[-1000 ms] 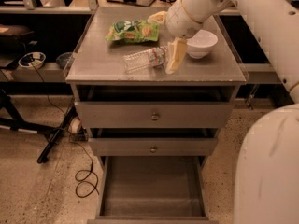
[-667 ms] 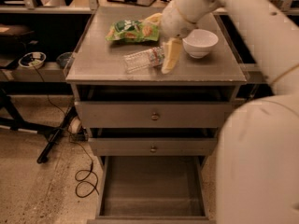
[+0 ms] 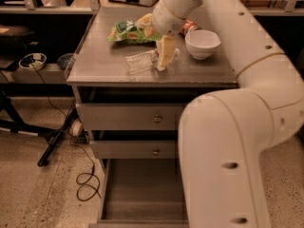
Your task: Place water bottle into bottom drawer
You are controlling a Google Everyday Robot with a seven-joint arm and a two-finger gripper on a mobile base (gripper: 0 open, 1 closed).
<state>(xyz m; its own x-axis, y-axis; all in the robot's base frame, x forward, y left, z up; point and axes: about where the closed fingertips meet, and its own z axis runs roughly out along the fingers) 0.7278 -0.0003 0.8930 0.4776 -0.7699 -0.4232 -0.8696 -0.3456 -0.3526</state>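
Position: the tool [image 3: 165, 61] points down onto the tabletop [image 3: 102, 68] at the cap end of the water bottle [image 3: 140, 62], apparently set for a pick-up
Grip: fully open
Item: water bottle lies on its side, between the chip bag [image 3: 129, 32] and the front edge
Destination: bottom drawer [image 3: 142, 194] stands pulled out to receive it
Hazard: bowl [image 3: 203, 42] near the tool; a careless lift could clip it
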